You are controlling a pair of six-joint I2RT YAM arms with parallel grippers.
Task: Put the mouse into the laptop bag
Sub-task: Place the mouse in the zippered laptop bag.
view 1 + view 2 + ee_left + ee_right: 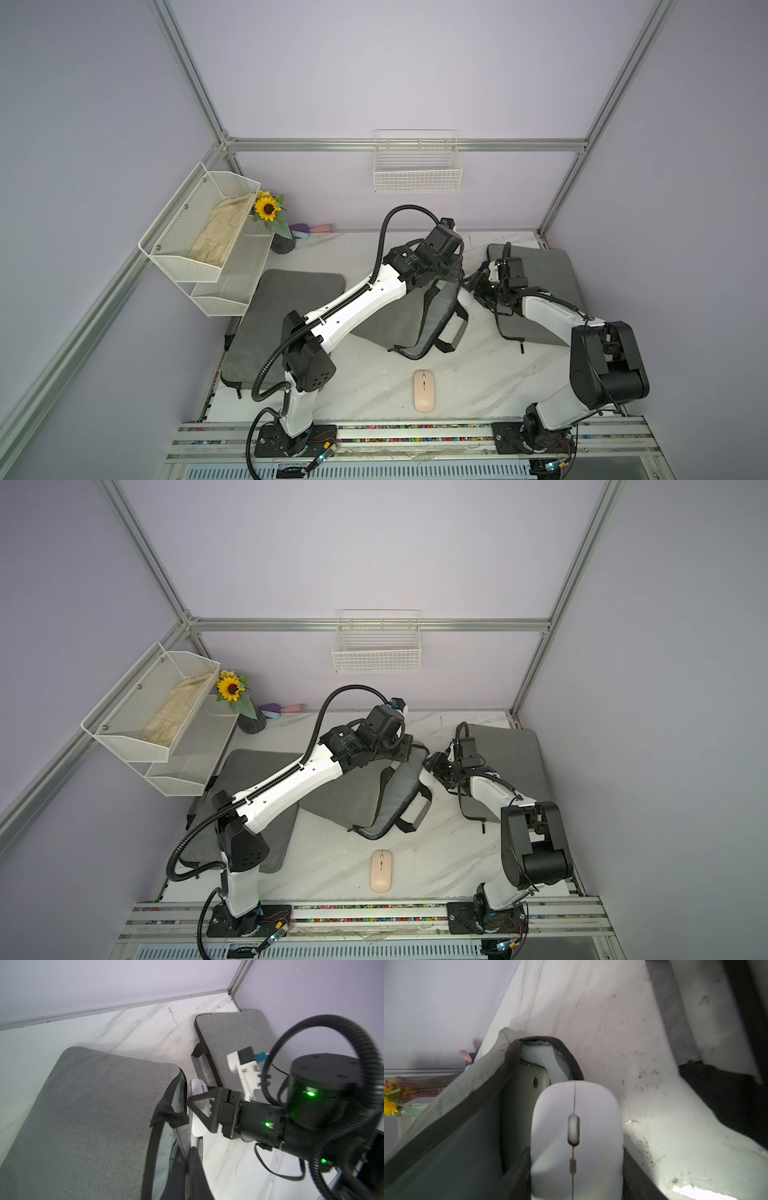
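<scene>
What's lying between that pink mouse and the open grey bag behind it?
Nothing. Only bare marble table separates the pink mouse from the open bag, as both top views show.

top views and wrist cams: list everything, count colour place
open laptop bag: 1, grey, middle
white mouse: 1, white, at its mouth
pink mouse: 1, pink, table front
laptop: 1, silver, inside it
other laptop bags: 2, grey, either side
wire basket: 1, white, back rail
mesh shelf: 1, white, left wall
cloth: 1, beige, in shelf
sunflower: 1, yellow, by shelf
left gripper: 1, black, shut on open laptop bag
right gripper: 1, black, shut on white mouse
</scene>
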